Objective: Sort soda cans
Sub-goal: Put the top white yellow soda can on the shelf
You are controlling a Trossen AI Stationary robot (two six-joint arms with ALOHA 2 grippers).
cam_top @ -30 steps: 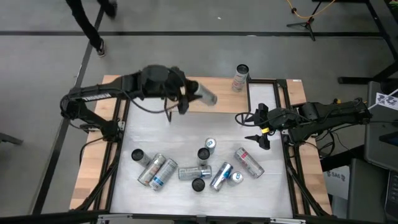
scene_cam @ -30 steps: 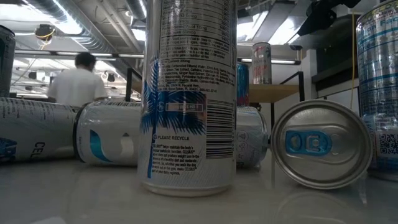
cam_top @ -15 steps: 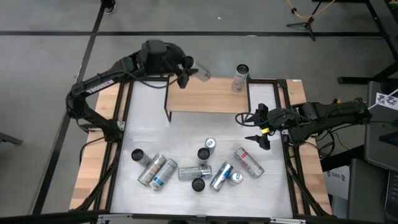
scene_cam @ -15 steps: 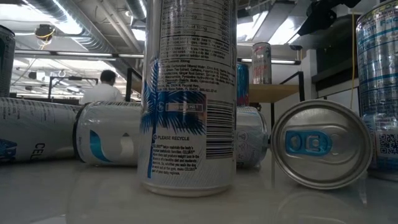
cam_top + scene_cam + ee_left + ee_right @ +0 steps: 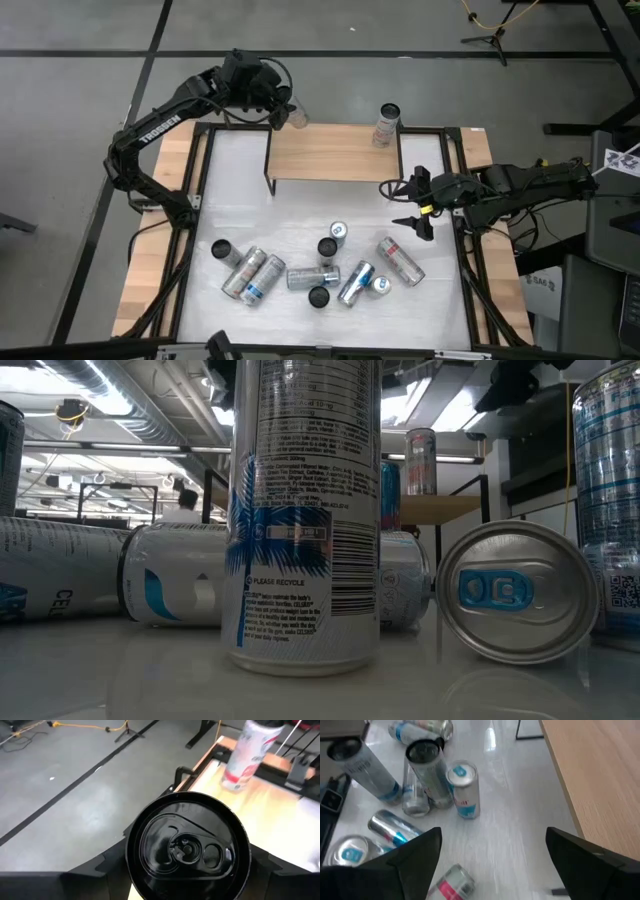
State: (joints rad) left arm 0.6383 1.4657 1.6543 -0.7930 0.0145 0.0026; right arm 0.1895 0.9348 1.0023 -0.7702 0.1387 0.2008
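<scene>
One dark-topped can [image 5: 187, 847] clamped in left jaws, right jaws apart — cans [image 5: 318, 272] clustered below.

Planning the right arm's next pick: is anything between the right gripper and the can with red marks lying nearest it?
Nothing visible: only bare tabletop separates the open right gripper from the red-marked can.

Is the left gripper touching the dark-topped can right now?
Touching. In the left wrist view the left gripper has its jaws pressed against both sides of the dark-topped can.
</scene>
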